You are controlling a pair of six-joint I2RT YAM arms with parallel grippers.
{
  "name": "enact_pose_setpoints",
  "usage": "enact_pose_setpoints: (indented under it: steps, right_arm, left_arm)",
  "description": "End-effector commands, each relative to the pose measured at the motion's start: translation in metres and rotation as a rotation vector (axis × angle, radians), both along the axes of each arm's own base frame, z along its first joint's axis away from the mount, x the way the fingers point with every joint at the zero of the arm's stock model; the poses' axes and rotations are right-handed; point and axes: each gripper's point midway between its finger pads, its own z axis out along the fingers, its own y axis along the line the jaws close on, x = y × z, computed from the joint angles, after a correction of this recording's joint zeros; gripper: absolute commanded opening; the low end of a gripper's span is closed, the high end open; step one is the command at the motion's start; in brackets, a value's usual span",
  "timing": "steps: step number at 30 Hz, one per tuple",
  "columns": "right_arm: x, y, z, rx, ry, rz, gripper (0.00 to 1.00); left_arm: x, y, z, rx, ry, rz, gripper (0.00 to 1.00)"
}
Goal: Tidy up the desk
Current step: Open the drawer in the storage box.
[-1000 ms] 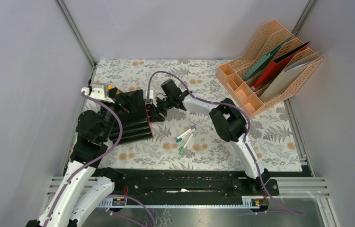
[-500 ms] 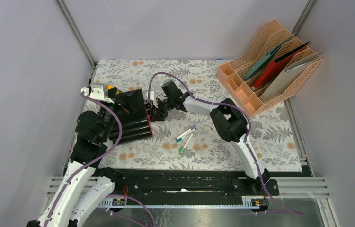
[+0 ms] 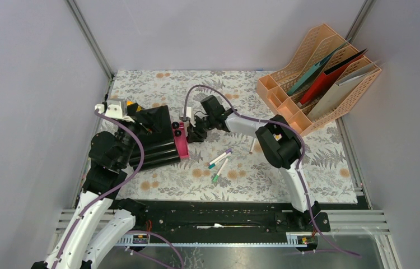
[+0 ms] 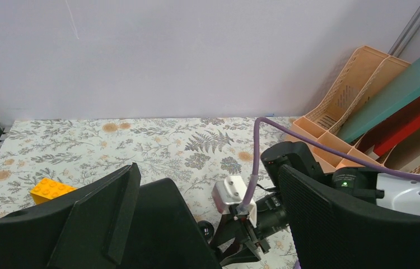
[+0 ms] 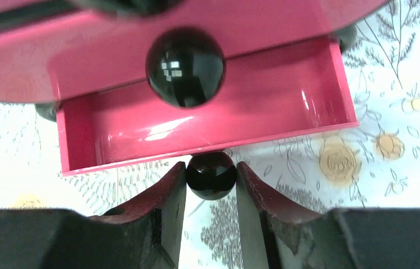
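On the desk (image 3: 241, 89) stands a black drawer box (image 3: 153, 140) with pink drawers. Its lower drawer (image 5: 208, 112) is pulled out and shows an empty pink inside; from above it is the pink drawer (image 3: 181, 143) at the box's right end. My right gripper (image 5: 211, 169) is shut on that drawer's round black knob (image 5: 211, 175); above the table this right gripper (image 3: 192, 135) sits just right of the box. A second knob (image 5: 185, 67) sits on the drawer above. My left gripper (image 4: 208, 171) is open wide over the box top (image 4: 163, 224).
Three pens (image 3: 219, 159) lie right of the drawer, and a small white marker (image 3: 251, 145) lies beyond them. A peach file organizer (image 3: 308, 78) with folders fills the back right corner. A yellow brick (image 4: 51, 189) lies behind the box. The black rail (image 3: 219, 216) runs along the near edge.
My right gripper closed on the lower knob and drew back to the right, sliding the pink drawer out of the box. The left arm has not moved.
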Motion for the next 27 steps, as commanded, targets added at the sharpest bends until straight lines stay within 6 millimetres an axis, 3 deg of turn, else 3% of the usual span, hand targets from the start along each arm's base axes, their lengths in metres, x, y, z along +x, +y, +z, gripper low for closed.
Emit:
enact_pose_setpoints:
  steps: [1, 10, 15, 17, 19, 21, 23, 27]
  right_arm:
    - [-0.003, -0.029, 0.014, -0.029, -0.003, -0.017, 0.24]
    - [0.008, -0.062, 0.011, -0.057, -0.051, -0.045, 0.36]
    - [0.021, -0.078, 0.017, -0.057, -0.081, -0.075, 0.56]
    - [0.024, -0.084, 0.023, -0.052, -0.093, -0.083, 0.69]
    - [0.024, -0.089, 0.031, -0.051, -0.106, -0.099, 0.85]
    - [0.023, -0.095, 0.042, -0.048, -0.121, -0.121, 0.93]
    - [0.021, -0.099, 0.057, -0.031, -0.126, -0.157, 0.99]
    - [0.006, -0.111, 0.087, -0.044, -0.063, -0.217, 1.00]
  left_arm:
    - [-0.001, -0.001, 0.012, -0.011, -0.052, -0.008, 0.99]
    - [0.000, -0.004, 0.011, -0.004, -0.047, -0.027, 0.99]
    - [0.001, -0.008, 0.009, 0.004, -0.040, -0.043, 0.99]
    - [0.002, -0.011, 0.009, 0.009, -0.037, -0.061, 0.99]
    - [0.002, -0.016, 0.007, 0.016, -0.029, -0.085, 0.99]
    - [0.002, -0.021, 0.005, 0.024, -0.020, -0.113, 0.99]
    - [0.002, -0.028, 0.004, 0.032, -0.013, -0.151, 0.99]
    - [0.002, -0.049, -0.001, 0.032, 0.020, -0.261, 0.99]
